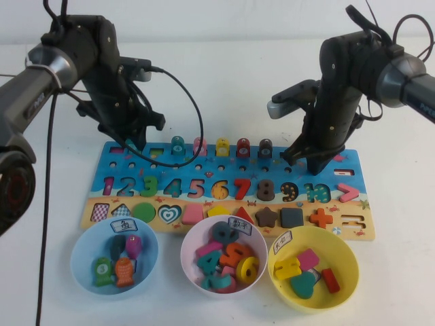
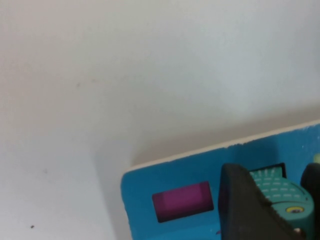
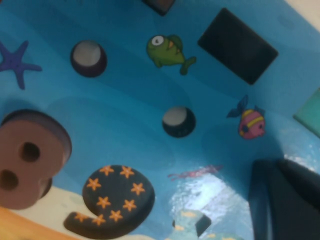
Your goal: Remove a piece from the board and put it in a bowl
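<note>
White table [image 1: 224, 75], board [image 1: 353, 234] lying across it, three bowls along the near edge.

Left claw [image 1: 133, 144] down at board's far-left corner, arm reaching in from the left, elbow high, wrist pitched steeply down. Left wrist view shows dark fingers [image 2: 250, 210] flanking the piece [image 2: 280, 192], turquoise fish standing at its slot beside a magenta slot [image 2: 182, 201]. Straddling it, part-open, most likely clamped on it.

Right claw [image 1: 314, 161] low over board's far-right end near the 9 and 10, arm bent over from the right, wrist down. Opening: fully shut. Likely just parked.

For the step: keep fingers closed on fish body, lift straight up out of the slot before any sideways travel, avoid dragging the board. Then carry near-left to the blue bowl [image 1: 81, 252], already holding other fish, and release low over its middle.
</note>
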### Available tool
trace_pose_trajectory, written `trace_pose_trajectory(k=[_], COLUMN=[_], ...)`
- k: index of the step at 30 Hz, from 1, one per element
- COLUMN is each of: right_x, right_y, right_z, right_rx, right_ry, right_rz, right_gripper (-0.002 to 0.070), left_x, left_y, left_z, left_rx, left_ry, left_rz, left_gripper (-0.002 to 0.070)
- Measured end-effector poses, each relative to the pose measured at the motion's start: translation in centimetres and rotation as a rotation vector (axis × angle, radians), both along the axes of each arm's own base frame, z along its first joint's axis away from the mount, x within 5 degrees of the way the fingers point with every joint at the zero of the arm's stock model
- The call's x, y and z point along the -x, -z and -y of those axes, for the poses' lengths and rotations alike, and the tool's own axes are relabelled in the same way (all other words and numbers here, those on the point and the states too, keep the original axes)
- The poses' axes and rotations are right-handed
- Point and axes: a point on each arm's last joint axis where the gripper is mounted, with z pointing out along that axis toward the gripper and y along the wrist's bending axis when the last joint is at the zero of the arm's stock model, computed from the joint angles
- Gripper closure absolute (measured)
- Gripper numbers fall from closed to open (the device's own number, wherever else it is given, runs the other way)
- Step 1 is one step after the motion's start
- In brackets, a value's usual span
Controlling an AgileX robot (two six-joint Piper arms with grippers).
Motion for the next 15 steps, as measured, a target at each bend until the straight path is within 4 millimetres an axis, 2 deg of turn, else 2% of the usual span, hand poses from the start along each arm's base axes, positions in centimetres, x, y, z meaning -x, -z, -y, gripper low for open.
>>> trace_pose_trajectory(k=[12,15], right_x=[-0.1,-0.1], right_y=[0.1,0.1], right_z=[0.0,0.0], right_rx=[-0.009,-0.011], right_ry=[0.004,0.004], right_rz=[-0.001,-0.002], right_gripper=[0.0694,0.0694], left_x=[0.6,0.6], left_y=[-2.9,-2.9], left_z=[-0.2,-0.2], left_rx=[0.008,0.008], left_ry=[0.013,0.015], left_rz=[0.058,0.058], left_gripper=[0.0477,0.0477])
